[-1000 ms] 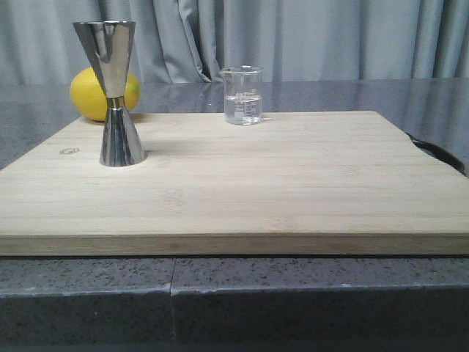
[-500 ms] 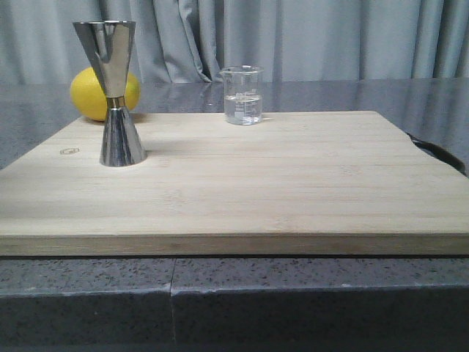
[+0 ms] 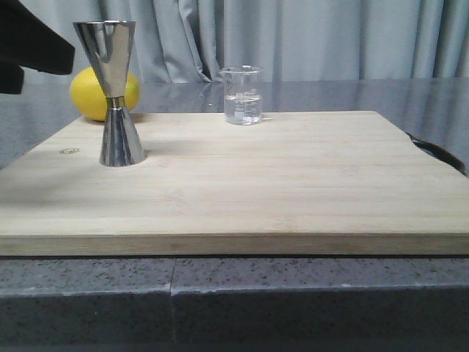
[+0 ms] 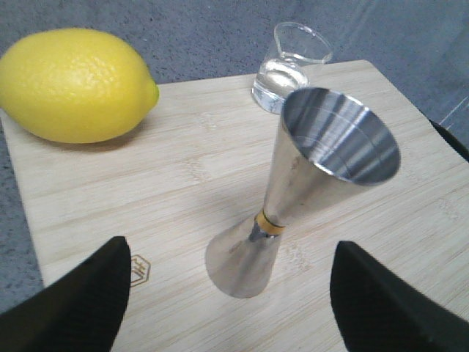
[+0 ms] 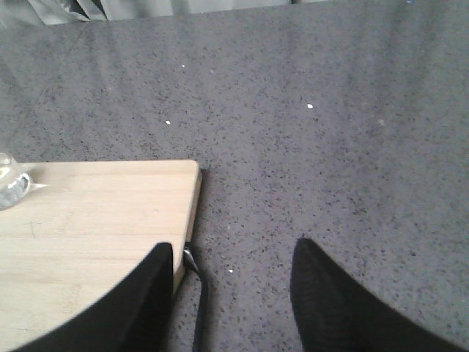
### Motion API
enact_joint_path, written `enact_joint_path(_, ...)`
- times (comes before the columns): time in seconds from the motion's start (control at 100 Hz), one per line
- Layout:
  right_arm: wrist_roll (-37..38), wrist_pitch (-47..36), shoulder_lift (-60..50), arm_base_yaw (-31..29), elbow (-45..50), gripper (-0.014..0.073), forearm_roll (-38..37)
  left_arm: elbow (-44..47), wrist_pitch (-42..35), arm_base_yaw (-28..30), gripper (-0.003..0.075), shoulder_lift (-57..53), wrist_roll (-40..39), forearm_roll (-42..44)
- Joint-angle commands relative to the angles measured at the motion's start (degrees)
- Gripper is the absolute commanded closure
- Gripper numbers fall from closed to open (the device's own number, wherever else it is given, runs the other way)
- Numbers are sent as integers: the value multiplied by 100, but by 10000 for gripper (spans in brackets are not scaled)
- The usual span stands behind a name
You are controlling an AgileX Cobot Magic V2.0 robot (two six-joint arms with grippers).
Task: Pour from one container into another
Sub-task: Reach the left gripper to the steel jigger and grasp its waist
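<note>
A: Where does the left gripper (image 4: 227,308) stand?

B: Its two dark fingers (image 4: 73,304) are spread wide, holding nothing. The jigger (image 4: 308,183) stands upright on the cutting board (image 4: 176,176) between them and a little ahead, touching neither. Its open upper cup is empty, and a brass-coloured band rings its narrow waist.

A: And the beaker?

B: The beaker (image 4: 289,66) sits farther out beyond the jigger, near the board's far edge, upright, with clear liquid in the bottom. In the front view it (image 3: 242,95) shows faint printed measuring marks, too small to read.

A: Any other writing?

B: A small hexagonal logo (image 4: 139,268) is stamped into the board just beside the left finger; I cannot make out any letters in it.

A: Anything else nearby?

B: A lemon (image 4: 77,84) lies past the left gripper, off to one side of the jigger; whether it rests on the board or the table I cannot tell.

A: The right gripper (image 5: 231,293)?

B: Parted too, and empty. It hangs over the grey speckled table (image 5: 330,132) at the board's corner, the beaker well off to its side. A black cable (image 5: 199,293) runs between its fingers.
</note>
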Motion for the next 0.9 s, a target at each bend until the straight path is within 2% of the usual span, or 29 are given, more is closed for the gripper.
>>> enact_joint_path(0.0,-78,-705,68,110,-210,260,-1,-202,119,-117,194,86,315,-637)
enact_joint_path(0.15,-78,-1012,304,294,-210,260,-1,-202,147,-305,194,405,1658,-1261)
enact_joint_path(0.41,-78,-1012,706,353,-210,260,-1,-202,724,-383,194,955,3246,-2420)
enact_joint_path(0.67,-78,-1229,826,353,-210,260,-1,-202,1309,-383,199,1543,3964,-2581)
enact_joint_path(0.89,-78,-1338,826,353,-210,260,-1,-202,1779,-383,302,1822,4636,-2581)
